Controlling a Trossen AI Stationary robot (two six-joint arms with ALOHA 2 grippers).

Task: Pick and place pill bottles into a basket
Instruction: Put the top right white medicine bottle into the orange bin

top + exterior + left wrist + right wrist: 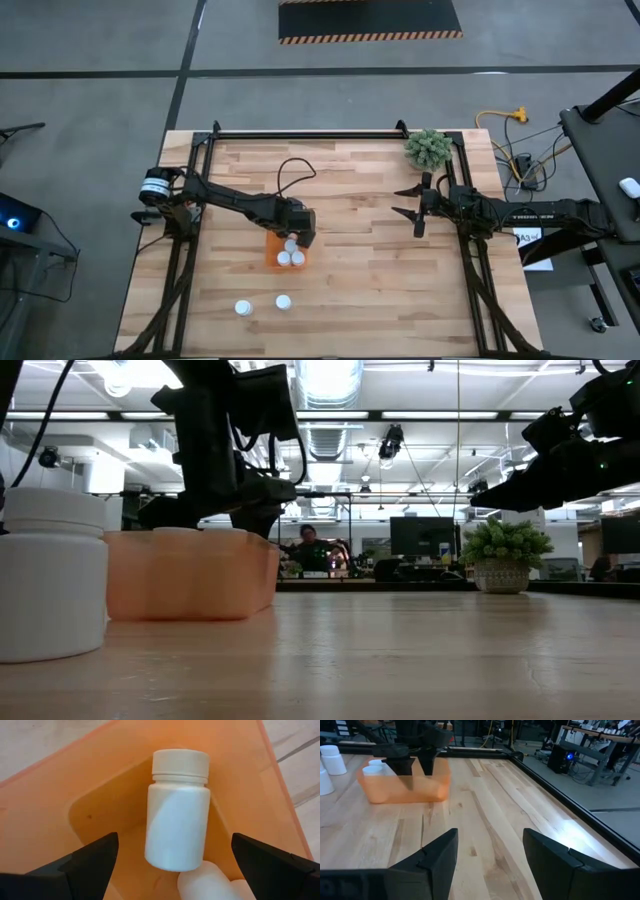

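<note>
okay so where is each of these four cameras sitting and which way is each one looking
High view: overhead, looking straight down; both arms, left gripper over the orange basket.
Low view: tabletop level, looking across into the room; a pill bottle close by, arms above.
Left wrist view: looks down into the basket; open fingers.
Right wrist view: looks across the table; right gripper open.
Shared: all four show the basket.
</note>
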